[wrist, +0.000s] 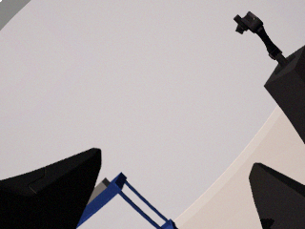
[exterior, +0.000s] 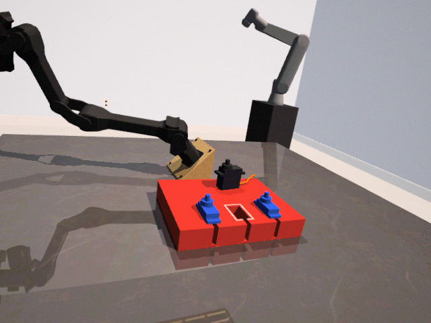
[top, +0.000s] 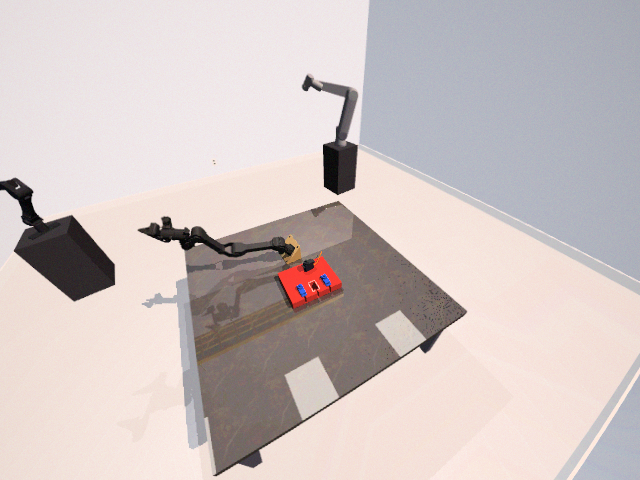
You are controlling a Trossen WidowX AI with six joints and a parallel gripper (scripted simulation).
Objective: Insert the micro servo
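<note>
Servo loose on the deck, gripper spread and far off.

The black micro servo (exterior: 228,176) stands upright on the red deck (exterior: 180,194) behind the white-outlined empty pocket (exterior: 238,212), shaft up, its orange cable (exterior: 248,180) trailing toward the deck's far edge. Blue servos (exterior: 208,207) and (exterior: 267,204) sit seated on either side of the pocket. The arm reaches out from its wooden mount (exterior: 201,163) away from the deck; its gripper (top: 147,229) hangs beyond the table's edge, fingers wide apart and holding nothing.
</note>
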